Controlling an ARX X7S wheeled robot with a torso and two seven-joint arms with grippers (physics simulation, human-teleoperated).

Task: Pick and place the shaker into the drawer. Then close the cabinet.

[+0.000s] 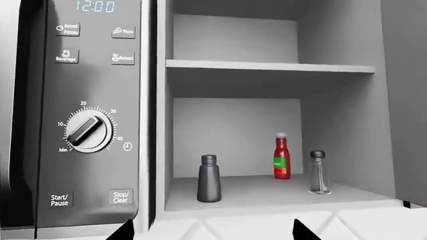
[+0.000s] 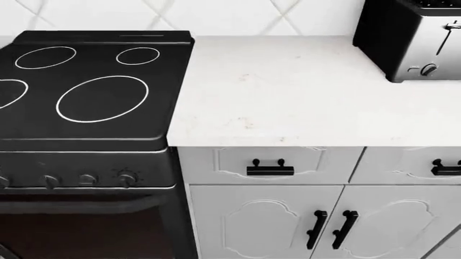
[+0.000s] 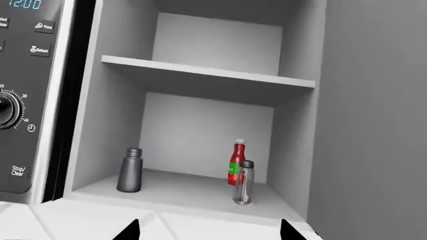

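The shaker (image 1: 318,172) has a dark domed cap and a clear body. It stands upright at the front right of the open cabinet's lower shelf (image 1: 267,192), and it also shows in the right wrist view (image 3: 244,182). My left gripper (image 1: 213,233) is open and empty, with only its dark fingertips (image 1: 125,231) showing, well short of the cabinet. My right gripper (image 3: 209,232) is also open and empty, its fingertips (image 3: 287,231) below the shelf's front edge. The drawer is in view in the head view. Neither gripper shows in the head view.
A dark grey bottle (image 1: 209,178) and a red sauce bottle (image 1: 281,156) share the shelf. A microwave (image 1: 87,115) sits beside the cabinet, and a grey panel (image 3: 373,125) flanks the other side. The head view shows a black cooktop (image 2: 86,91), white counter (image 2: 288,91), toaster (image 2: 411,38) and ornate drawer fronts (image 2: 270,164).
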